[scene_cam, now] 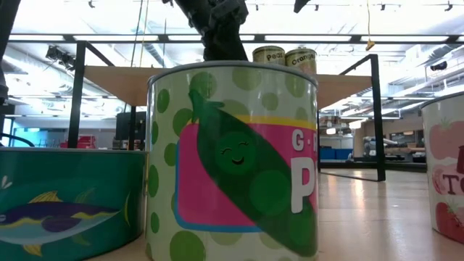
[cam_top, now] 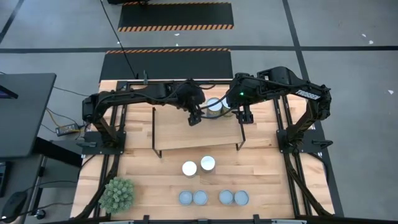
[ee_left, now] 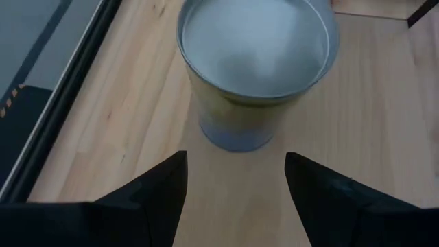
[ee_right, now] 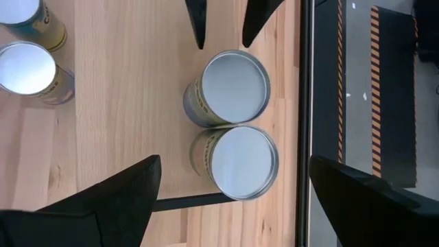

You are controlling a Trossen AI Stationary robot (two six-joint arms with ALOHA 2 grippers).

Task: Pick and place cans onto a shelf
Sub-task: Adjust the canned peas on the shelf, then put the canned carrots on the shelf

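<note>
While both arms hang over the shelf [cam_top: 186, 130], two cans [cam_top: 214, 106] already sit on its board near the back edge, touching each other. The left gripper [cam_top: 194, 118] hovers just beside them with its fingers spread and nothing between them; its own wrist camera looks down on one silver-topped can [ee_left: 254, 62] standing just ahead of the open fingertips. The right gripper [cam_top: 244, 116] is near the shelf's right end, fingers also wide apart and empty, and from its wrist view the pair of cans on the shelf [ee_right: 233, 123] show side by side.

Down on the light wooden tabletop [cam_top: 261, 168], two shiny-topped cans [cam_top: 198, 165] stand just in front of the shelf, and four bluish-grey-topped ones [cam_top: 213, 198] line up along the front edge in two pairs. A spiky green plant ball [cam_top: 117, 193] sits at the front left corner.

Around the table it's grey floor with black mats edged in orange stripes [cam_top: 176, 16]. The low view is mostly filled by a green-spotted pea can [scene_cam: 232, 159], with a bright open room behind.
</note>
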